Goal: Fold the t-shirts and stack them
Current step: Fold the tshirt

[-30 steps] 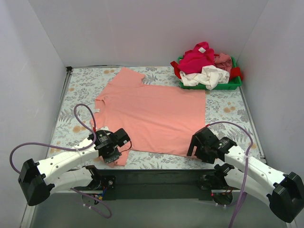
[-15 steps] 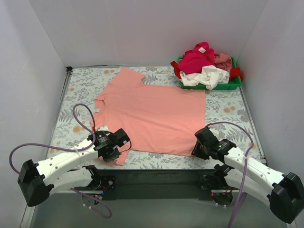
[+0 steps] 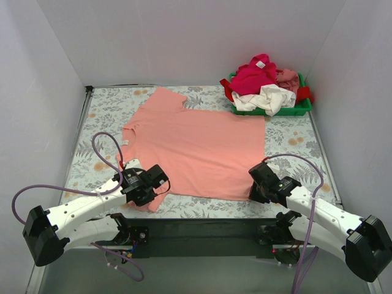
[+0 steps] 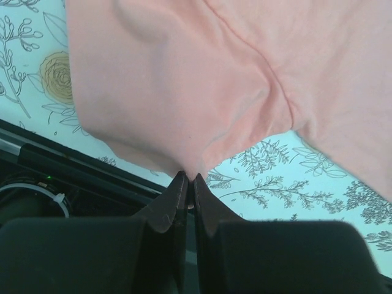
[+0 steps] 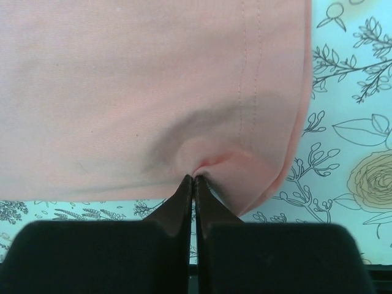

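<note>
1 salmon-pink t-shirt (image 3: 196, 147) lies spread flat on the floral table (image 3: 101, 116); 4 more t-shirts (image 3: 263, 82), magenta, white, red and dusty pink, are heaped in 1 green tray (image 3: 303, 109) at the far right corner. The 2 arms reach low from the near edge. The left gripper (image 4: 187, 179) is clamped on the near sleeve's edge, the right gripper (image 5: 193, 179) on the near hem corner, fingers together. A white tag (image 3: 261, 64) on the magenta one is too small to read.
</note>
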You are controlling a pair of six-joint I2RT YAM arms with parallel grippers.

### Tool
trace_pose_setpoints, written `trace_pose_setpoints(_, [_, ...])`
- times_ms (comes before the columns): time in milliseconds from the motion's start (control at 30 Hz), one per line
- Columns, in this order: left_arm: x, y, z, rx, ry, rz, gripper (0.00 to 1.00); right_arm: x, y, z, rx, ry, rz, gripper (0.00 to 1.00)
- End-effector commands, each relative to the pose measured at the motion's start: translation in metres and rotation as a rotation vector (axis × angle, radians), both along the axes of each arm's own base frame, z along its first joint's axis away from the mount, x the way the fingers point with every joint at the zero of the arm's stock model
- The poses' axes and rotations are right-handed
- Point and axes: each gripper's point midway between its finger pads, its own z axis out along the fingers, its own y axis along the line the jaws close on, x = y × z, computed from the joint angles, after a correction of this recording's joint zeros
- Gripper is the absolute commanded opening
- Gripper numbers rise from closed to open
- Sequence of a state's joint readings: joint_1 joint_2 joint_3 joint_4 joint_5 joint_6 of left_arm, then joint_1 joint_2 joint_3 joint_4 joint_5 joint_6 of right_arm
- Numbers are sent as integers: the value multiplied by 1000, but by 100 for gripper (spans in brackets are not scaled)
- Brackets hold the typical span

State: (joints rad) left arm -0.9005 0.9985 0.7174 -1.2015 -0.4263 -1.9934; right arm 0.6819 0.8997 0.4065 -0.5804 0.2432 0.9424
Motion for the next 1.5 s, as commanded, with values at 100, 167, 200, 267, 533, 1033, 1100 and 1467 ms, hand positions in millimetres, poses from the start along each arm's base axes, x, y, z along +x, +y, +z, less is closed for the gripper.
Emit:
trace_pose_setpoints(100, [47, -16, 30, -71, -225, 149, 0, 30, 4, 26, -76, -103, 83, 1])
trace_pose_setpoints(167, [56, -17, 39, -61, -262, 144, 0, 37, 8, 31, -82, -117, 104, 1])
trace_pose_setpoints(200, [63, -18, 47, -57, -295, 142, 0, 43, 11, 38, -80, -135, 105, 1])
trace_pose_setpoints(267, [74, -21, 53, -53, -328, 117, 0, 49, 10, 42, -106, -150, 118, 1])
trace_pose_setpoints(533, [112, -22, 61, -38, -361, 127, 0, 85, 17, 72, -119, -229, 133, 1])
trace_pose_setpoints(1033, [181, -27, 67, -35, -391, 91, 0, 126, 20, 89, -78, -254, 157, 1])
trace_pose_setpoints(1100, [185, -23, 66, -25, -390, 102, 0, 131, 21, 91, -74, -257, 163, 1])
trace_pose_setpoints(1467, [227, -20, 75, -13, -444, 83, 0, 155, 19, 92, -69, -251, 164, 1])
